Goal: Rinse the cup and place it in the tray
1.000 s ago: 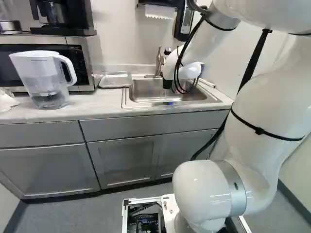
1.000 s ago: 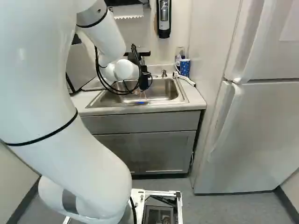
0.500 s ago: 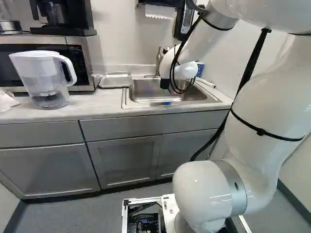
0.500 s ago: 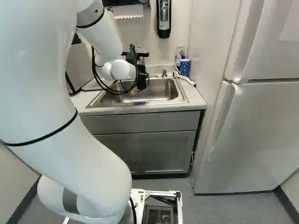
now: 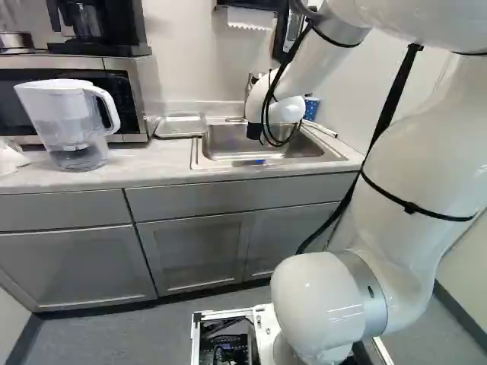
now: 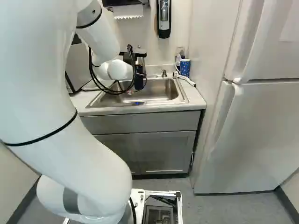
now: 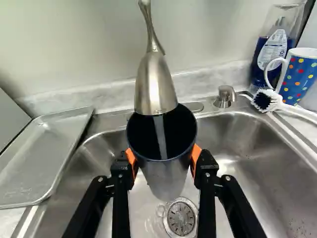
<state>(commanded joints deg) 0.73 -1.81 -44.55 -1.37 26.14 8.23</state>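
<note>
In the right base view, my arm [image 6: 84,121] reaches out over the metal sink [image 6: 161,91]. My hand [image 6: 139,80] is there above the sink, and it is hard to see well behind black cords. A tall white fridge [image 6: 261,130] stands at the right of this view.

In the left base view, my arm comes in from the right and bends over the same sink. A flat metal tray [image 5: 181,125] lies on the surface [image 5: 144,167] just beside the sink. Near the tray is a microwave [image 5: 128,99], and a clear water jug [image 5: 72,129] with a white handle stands in front of it.

In the wrist view, my hand [image 7: 164,157] is holding the silver cup [image 7: 166,176], with one orange pad [image 7: 197,154] on each side. The cup is dark inside, and its open top is under the silver tap [image 7: 154,84]. Water [image 7: 161,136] runs from the tap into it. The round drain [image 7: 181,218] is down below the cup. By the corner of the sink are a blue mug with dots [image 7: 298,74], a white brush [image 7: 277,103] and a bottle with blue stuff in it [image 7: 272,52].
</note>
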